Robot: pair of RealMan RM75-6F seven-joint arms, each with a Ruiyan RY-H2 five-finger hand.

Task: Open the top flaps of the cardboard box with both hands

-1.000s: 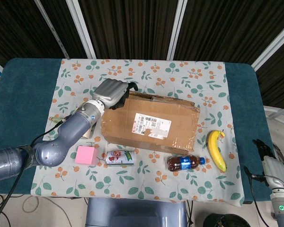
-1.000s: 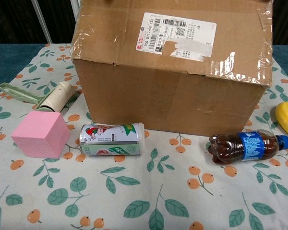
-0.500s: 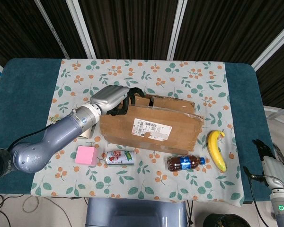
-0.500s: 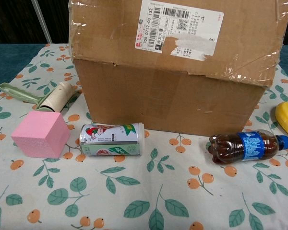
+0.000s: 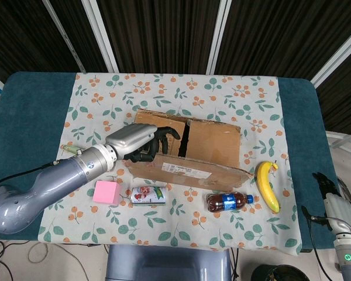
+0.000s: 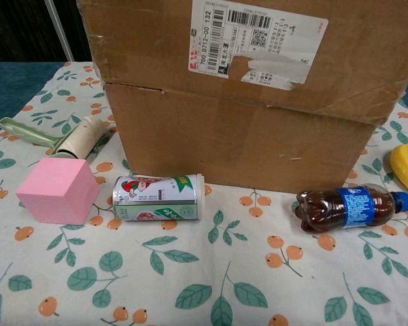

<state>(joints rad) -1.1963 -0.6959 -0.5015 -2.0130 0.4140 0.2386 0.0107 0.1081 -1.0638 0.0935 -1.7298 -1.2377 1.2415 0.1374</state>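
The cardboard box [image 5: 187, 153] stands mid-table on the leaf-print cloth. Its near top flap [image 5: 190, 170], the one with the white shipping label, is lifted and tipped toward me. Behind it show the inner flaps with a dark gap between them. My left hand [image 5: 141, 143] lies over the flap's left end, its dark fingers [image 5: 162, 136] curled around the flap's edge. In the chest view the box [image 6: 245, 136] fills the upper frame with the labelled flap [image 6: 258, 41] leaning at the camera; no hand shows there. My right hand [image 5: 326, 188] hangs off the table's right edge, its pose unclear.
In front of the box lie a pink cube [image 5: 107, 192], a tipped can [image 5: 148, 195] and a cola bottle [image 5: 228, 202]. A banana [image 5: 267, 185] lies right of the box. A lint roller [image 6: 75, 139] rests left of it.
The labelled near flap has swung up from flat and over toward me, uncovering the inner flaps. My left hand came nearer with it. The right hand has not moved.
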